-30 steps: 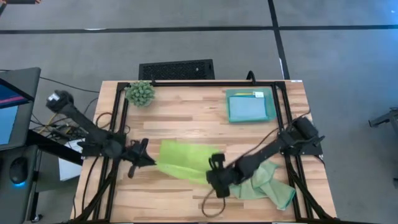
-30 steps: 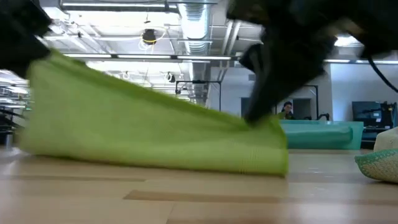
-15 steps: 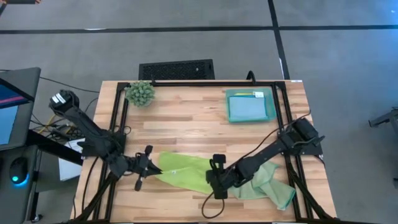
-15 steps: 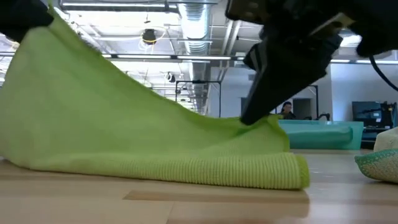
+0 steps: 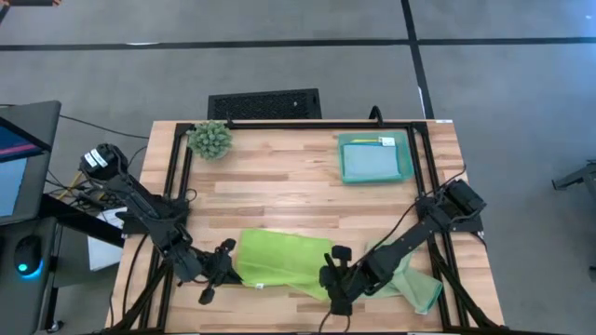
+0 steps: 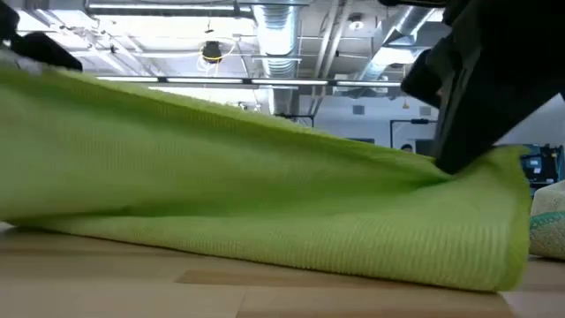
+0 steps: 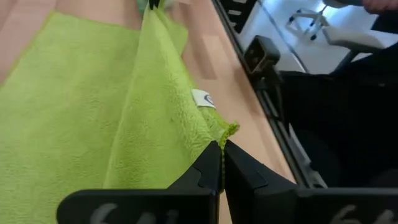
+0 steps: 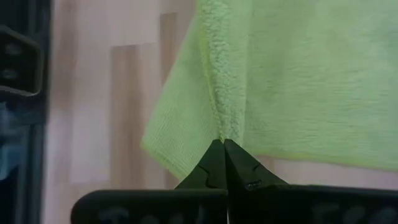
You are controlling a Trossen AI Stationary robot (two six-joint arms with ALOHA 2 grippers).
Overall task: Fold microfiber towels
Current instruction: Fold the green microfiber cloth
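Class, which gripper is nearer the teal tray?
Right. The right gripper sits at the table's near edge, below the teal tray and slightly left; the left gripper is much farther left.

Lime green towel (image 5: pixel 279 259) lies doubled at the table's near edge; sage towel (image 5: pixel 410 279) crumpled beside it.

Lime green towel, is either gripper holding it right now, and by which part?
Both. The left gripper and the right gripper each pinch a corner of the lime green towel.
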